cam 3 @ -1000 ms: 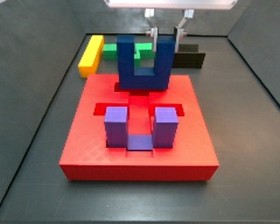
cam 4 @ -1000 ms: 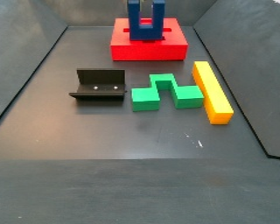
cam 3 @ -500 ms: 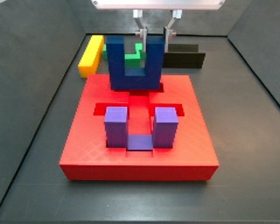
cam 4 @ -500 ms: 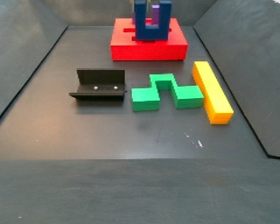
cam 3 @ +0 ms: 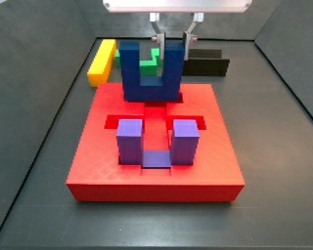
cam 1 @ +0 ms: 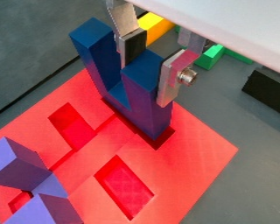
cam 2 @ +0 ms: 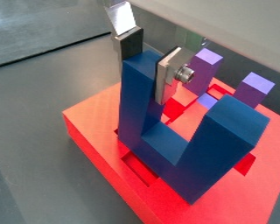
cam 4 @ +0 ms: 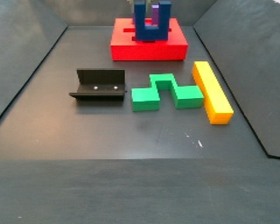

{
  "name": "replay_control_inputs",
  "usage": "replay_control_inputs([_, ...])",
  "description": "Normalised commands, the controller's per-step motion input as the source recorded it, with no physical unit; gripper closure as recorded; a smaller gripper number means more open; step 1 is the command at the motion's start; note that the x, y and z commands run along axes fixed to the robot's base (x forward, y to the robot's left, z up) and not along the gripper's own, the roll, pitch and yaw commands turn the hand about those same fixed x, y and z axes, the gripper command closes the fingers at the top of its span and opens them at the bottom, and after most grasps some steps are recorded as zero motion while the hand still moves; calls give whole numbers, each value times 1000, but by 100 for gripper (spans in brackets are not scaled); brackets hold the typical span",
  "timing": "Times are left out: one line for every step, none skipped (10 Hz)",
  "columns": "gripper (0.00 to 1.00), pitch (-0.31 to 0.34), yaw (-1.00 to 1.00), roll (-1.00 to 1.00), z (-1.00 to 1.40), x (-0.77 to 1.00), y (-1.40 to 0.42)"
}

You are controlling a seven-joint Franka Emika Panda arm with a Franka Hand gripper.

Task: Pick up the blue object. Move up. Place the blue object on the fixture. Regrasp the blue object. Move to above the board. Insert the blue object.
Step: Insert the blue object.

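The dark blue U-shaped object [cam 3: 156,86] stands upright, prongs up, with its base over a slot at the far end of the red board [cam 3: 153,171]. It also shows in a side view [cam 4: 150,22] and in both wrist views [cam 1: 136,96] [cam 2: 195,140]. My gripper [cam 3: 172,49] is above the board's far end, its fingers on either side of one prong, shut on it. The wrist views show the gripper [cam 1: 152,68] [cam 2: 150,68] with a dark pad and a silver plate against that prong's top. The black fixture [cam 4: 98,86] stands off the board, empty.
A purple U-shaped block [cam 3: 159,142] sits upright in the board's near slot. A green block [cam 4: 166,92] and a yellow bar [cam 4: 212,90] lie on the floor next to the fixture. Dark sloping walls enclose the floor.
Since one second ago, my gripper has moved the blue object sideways over the board's slot. Over the last half second nothing has moved.
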Motion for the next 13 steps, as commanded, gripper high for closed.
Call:
replay_control_inputs([100,-37,-14,0,-51,-71,-66])
replay_control_inputs([100,-36,-14,0,-63,-29,-49])
replay_control_inputs([100,-29,-34,0,-89,0,-37])
replay_control_inputs([100,0,-74,0,-77,37,-37])
replay_control_inputs([100,0,-37,0,-23,20,0])
replay_control_inputs([100,0,0,-7,-60,140,0])
replay_control_inputs([100,0,0,-30,-109,186,0])
replay_control_inputs([100,-19,0,-63,-160,174,0])
replay_control_inputs([100,-41,23,-101,-206,297,0])
replay_control_inputs([100,-7,0,-53,-146,186,0])
replay_control_inputs([100,0,0,-21,-160,109,0])
replay_control_inputs([100,-9,0,-17,-254,134,0])
replay_control_inputs([100,-64,0,-26,-434,77,9])
